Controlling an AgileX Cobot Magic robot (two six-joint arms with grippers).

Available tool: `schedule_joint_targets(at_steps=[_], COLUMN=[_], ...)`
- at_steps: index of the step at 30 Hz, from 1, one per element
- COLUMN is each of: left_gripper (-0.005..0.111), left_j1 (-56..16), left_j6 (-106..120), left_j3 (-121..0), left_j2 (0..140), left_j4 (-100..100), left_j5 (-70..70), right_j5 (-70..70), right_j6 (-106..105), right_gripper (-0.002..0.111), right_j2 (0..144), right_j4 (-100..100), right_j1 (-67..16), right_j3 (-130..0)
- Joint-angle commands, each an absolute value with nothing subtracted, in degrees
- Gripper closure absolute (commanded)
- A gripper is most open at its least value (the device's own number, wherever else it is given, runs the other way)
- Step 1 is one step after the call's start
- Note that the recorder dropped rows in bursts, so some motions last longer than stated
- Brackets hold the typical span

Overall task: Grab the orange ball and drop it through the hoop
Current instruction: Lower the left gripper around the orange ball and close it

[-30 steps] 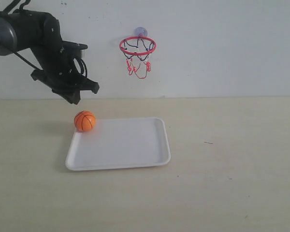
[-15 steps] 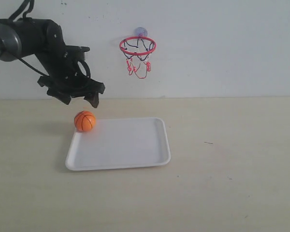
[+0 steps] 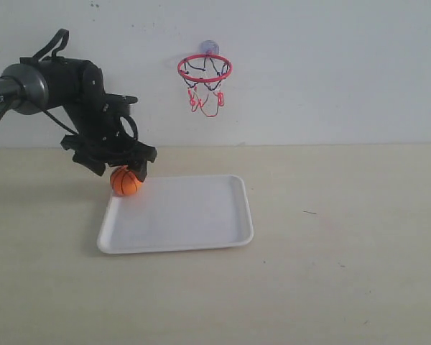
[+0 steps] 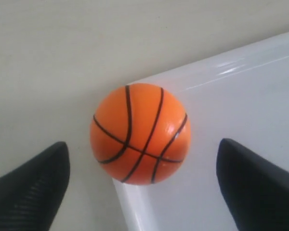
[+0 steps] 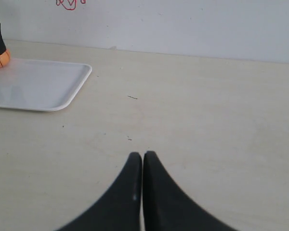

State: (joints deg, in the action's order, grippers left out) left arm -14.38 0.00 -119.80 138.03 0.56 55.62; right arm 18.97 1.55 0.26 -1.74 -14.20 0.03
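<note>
**Straddle the ball, then squeeze**

Bring the left gripper [image 3: 121, 165] down until its spread black fingers [image 4: 33, 187] flank the widest part of the small orange basketball [image 4: 140, 134], then close gently. The ball sits on the far-left corner of the white plastic tray [image 3: 201, 215], centred between both fingers and touching neither.
</note>
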Motion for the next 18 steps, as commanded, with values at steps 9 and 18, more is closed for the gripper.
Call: schedule_joint_targets(at_steps=[9, 18], left_gripper=[0.028, 0.028], left_j1=[-14.25, -14.25], left_j6=[-2.76, -2.76], left_j3=[-120.00, -120.00], left_j2=[138.48, 139.34], left_j4=[0.92, 0.92], left_j5=[53.48, 52.80], right_j5=[18.47, 18.47], right_j6=[1.36, 1.36], right_gripper=[0.109, 0.109], right_j2=[0.00, 0.00], right_j4=[-1.98, -1.98], right_j1=[-14.35, -14.35], right_j3=[0.00, 0.00])
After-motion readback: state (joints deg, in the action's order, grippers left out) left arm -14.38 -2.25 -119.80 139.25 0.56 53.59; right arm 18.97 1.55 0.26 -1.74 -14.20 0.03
